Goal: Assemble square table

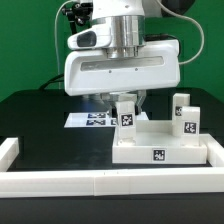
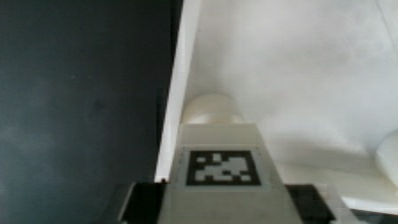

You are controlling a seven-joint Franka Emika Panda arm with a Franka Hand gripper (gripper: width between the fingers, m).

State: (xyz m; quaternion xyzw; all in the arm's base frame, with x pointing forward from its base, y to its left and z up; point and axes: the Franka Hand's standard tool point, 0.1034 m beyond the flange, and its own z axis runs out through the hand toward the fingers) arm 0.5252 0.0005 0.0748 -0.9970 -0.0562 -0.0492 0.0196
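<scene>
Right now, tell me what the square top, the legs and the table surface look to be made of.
Square top: looks like white plastic, smooth and matte, with a molded-looking raised rim.
Legs: apparently the same white plastic, each a short block carrying a printed black-and-white tag; one sits between the fingers of the hand.
Table surface: black and dull, possibly cloth or matte board; I cannot tell which.

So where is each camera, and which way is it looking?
Exterior view: sits off the arm, facing the table across the border rail; shows the gripper over the square top, two legs standing in it and the marker board.
Wrist view: rides on the wrist, looking along the fingers at a tagged leg between them, over the white top.
Both share the gripped leg and the top.
</scene>
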